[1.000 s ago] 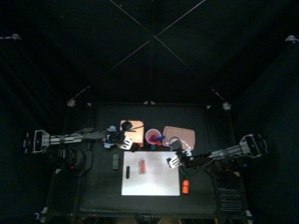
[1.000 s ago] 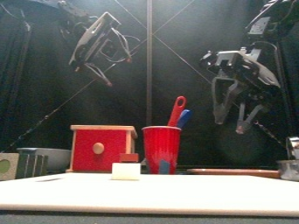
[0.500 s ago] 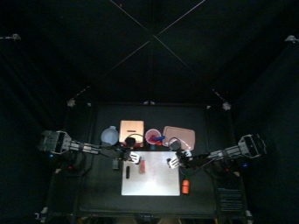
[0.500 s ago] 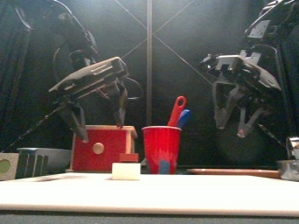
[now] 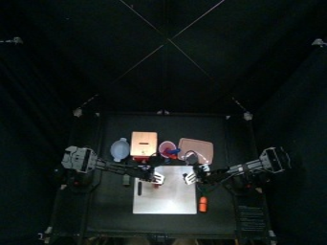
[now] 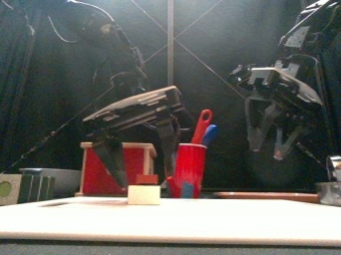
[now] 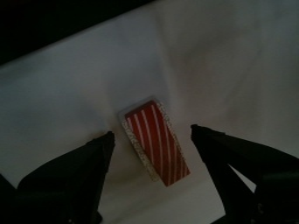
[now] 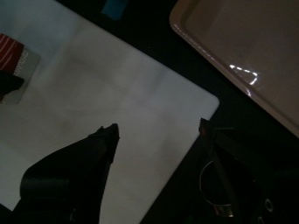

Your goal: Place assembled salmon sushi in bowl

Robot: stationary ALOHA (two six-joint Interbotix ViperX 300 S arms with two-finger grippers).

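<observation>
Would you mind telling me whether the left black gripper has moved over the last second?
Yes. In the front view the left gripper has come down from high above the red wooden box to straddle the salmon sushi.

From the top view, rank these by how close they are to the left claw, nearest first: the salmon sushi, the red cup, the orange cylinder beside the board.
1. Salmon sushi: on the white board, right at the open left claw.
2. Red cup: behind the board, toward the table's back.
3. Orange cylinder: just off the board's right edge, nearer the right arm.
</observation>
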